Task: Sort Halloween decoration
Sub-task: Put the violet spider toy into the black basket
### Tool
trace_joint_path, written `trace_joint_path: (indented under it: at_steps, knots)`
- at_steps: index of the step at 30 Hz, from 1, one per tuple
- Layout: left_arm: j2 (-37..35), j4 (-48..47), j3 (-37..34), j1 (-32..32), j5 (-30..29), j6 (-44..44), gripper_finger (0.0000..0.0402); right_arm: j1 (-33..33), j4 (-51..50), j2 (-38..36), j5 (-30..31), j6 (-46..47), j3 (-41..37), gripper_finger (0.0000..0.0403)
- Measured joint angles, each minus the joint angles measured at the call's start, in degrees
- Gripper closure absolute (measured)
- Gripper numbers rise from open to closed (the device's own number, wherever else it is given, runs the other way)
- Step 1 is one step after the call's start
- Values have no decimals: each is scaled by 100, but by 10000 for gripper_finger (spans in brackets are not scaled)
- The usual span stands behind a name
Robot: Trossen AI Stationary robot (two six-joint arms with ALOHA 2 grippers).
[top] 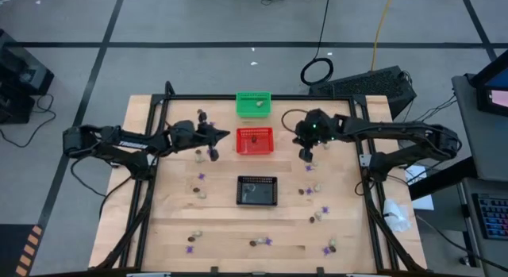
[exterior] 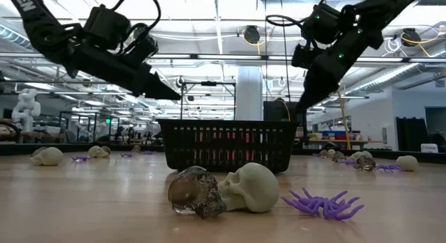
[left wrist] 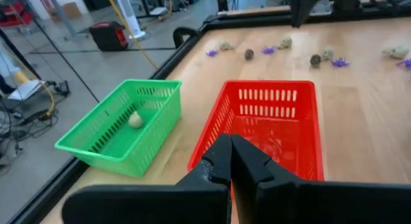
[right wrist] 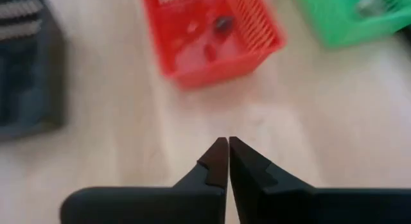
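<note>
1. High view: the left end effector [top: 216,136] sits left of the red basket [top: 255,140]; the right end effector [top: 306,154] sits right of it. The green basket [top: 254,103] at upper centre holds one cream piece. Most trinkets [top: 317,217] lie scattered across the lower desk [top: 222,221], so sorting has barely begun.
2. Low view: a clear skull [exterior: 194,193], a cream skull [exterior: 252,188] and a purple spider [exterior: 322,203] wait before the black basket [exterior: 228,145].
3. Left wrist view: fingers pressed together, empty.
4. Right wrist view: fingers pressed together, empty. Readable writing: "SEN" on the left arm in the low view.

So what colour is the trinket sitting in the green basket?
Pale cream: the trinket in the green basket shows best in the left wrist view.
</note>
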Motion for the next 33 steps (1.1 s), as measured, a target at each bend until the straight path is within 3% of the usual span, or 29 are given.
trace_joint_path:
  at_steps: [7,13,22,33]
  knots:
    - [3,710,-464,-16,-4,1,398,766,-1264,-4,-17,548,83,311]
    - [5,738,-602,-16,-6,3,398,1347,-2143,37,165,1099,85,253]
    - [5,744,-611,-8,-6,37,398,1758,-2117,450,832,885,85,259]
    - [9,622,-611,2,-8,33,398,1633,-1876,1514,574,999,89,260]
